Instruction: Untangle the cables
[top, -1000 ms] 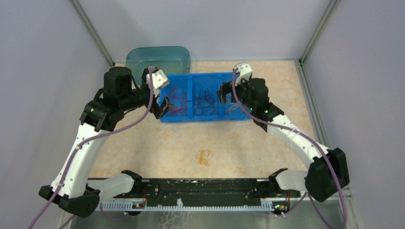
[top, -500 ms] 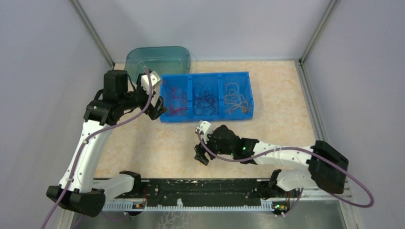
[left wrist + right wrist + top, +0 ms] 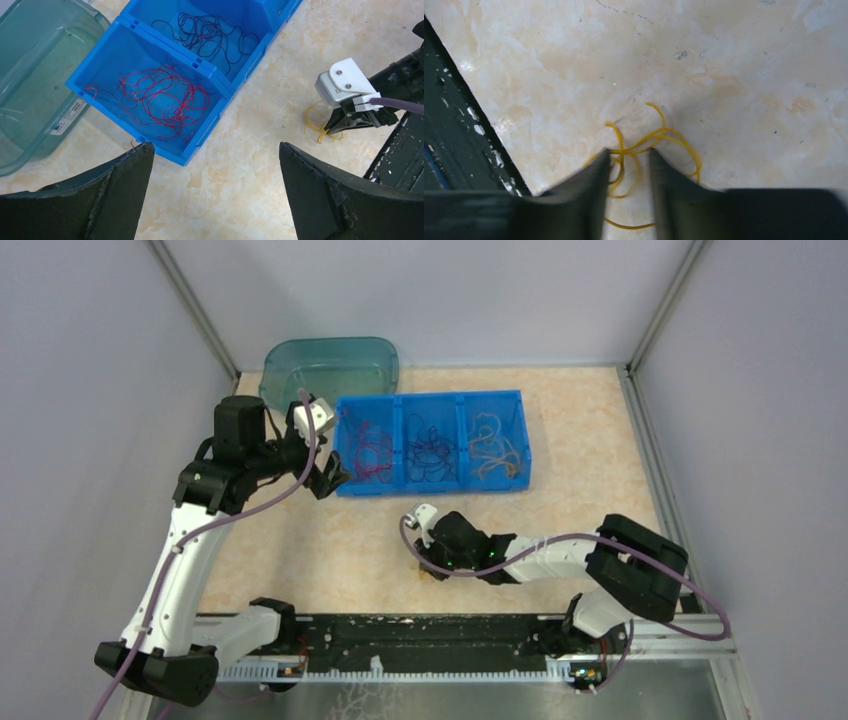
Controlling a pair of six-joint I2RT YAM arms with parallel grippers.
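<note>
Picking the lone yellow cable (image 3: pixel 663 131) off the counter (image 3: pixel 734 70): my right pincer (image 3: pixel 628 155) straddles it, jaws narrow, whether they bite I cannot tell, so next squeeze, lift, carry to the bin (image 3: pixel 432 486); left pincer (image 3: pixel 215 147) gapes wide.

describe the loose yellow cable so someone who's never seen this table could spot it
On the beige table, look nearer than the blue three-compartment tray, close to the black base rail. A small curly yellow cable lies there between the right arm's parted jaws. Unlike the other cables, it lies on bare tabletop, not in a compartment.
</note>
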